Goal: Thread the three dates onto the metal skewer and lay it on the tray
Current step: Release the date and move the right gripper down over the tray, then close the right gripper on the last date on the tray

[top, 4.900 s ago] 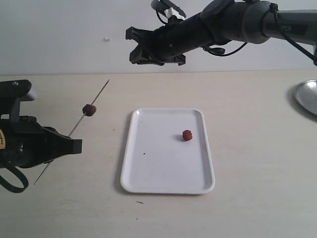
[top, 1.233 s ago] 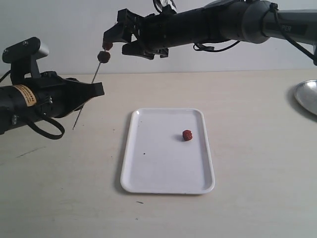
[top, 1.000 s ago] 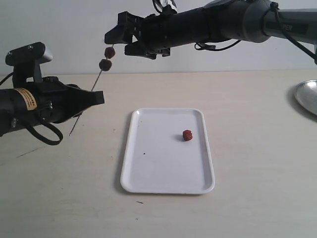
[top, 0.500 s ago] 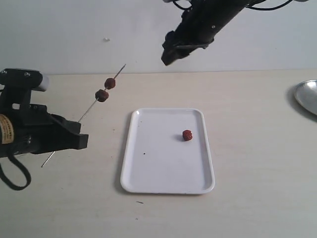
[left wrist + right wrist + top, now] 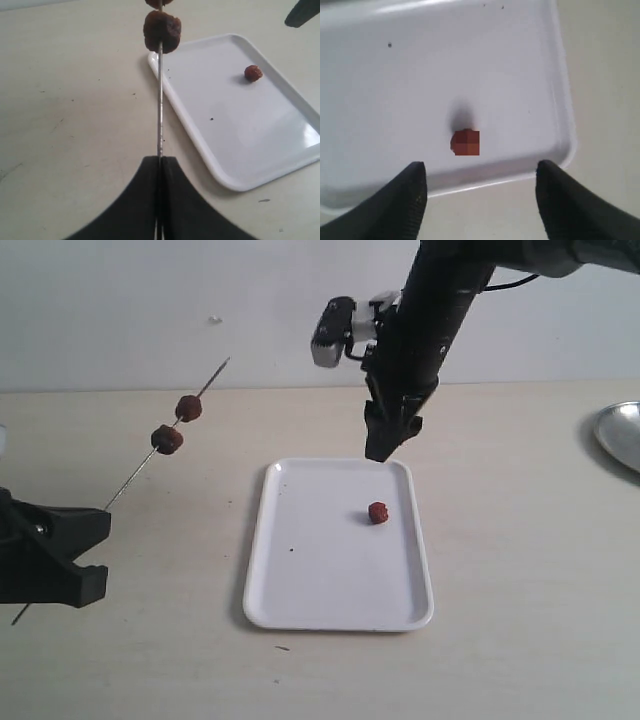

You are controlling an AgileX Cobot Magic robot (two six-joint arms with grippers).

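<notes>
- Now the right claw (image 5: 385,443) hangs nose-down, jaws spread wide, holding nothing.
- The loose date (image 5: 377,512) lies on the tray (image 5: 300,580), just below and ahead of its tips. The wrist view shows it centred between them. It is roundish, so no axis to match.
- The left claw (image 5: 160,167) is pinched tight on the metal skewer (image 5: 160,105) carrying the two threaded dates (image 5: 166,439), well apart. The right arm is far nearer.

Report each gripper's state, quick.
Left gripper: shut on the metal skewer.
Right gripper: open, empty, aimed at the loose date on the tray.
</notes>
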